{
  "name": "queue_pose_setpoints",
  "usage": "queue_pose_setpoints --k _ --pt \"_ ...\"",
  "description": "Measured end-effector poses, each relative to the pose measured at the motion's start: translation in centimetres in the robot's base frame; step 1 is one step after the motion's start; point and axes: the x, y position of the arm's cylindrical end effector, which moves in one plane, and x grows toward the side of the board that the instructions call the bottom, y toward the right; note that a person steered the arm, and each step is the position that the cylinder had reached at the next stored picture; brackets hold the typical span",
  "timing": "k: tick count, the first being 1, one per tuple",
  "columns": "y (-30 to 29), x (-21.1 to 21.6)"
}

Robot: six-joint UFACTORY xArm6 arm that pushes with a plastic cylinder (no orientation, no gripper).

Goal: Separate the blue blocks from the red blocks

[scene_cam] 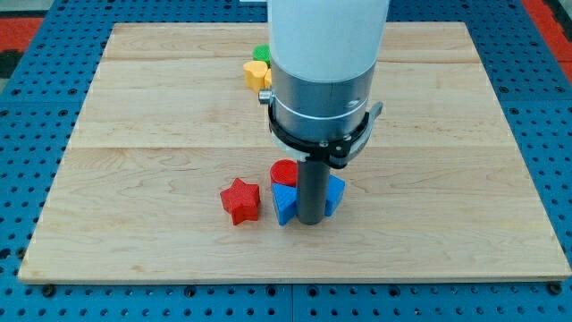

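Directly at my tip [311, 220], a jawless rod with nothing to open or close, two blue blocks [284, 203] [335, 194] flank it left and right, a red cylinder [284, 172] just behind-left, red star [240, 200] farther left; advise pushing blues rightward, clear of reds.

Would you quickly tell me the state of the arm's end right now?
No gripper: my tip holds nothing, sitting between two blue blocks, below the red cylinder.

The arm [326, 54] hangs upright from the view's top, its dark rod [312, 183] vertical, my tip [311, 221] down near the view's lower middle.
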Motion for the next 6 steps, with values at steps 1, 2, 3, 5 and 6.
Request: queue_pose_setpoints --k 1,2,3,5,6 --pt "-1.0 0.0" --pt "-1.9 2.4" --pt "-7.4 2.2" --pt "0.0 -2.1" --pt "6.0 -2.2"
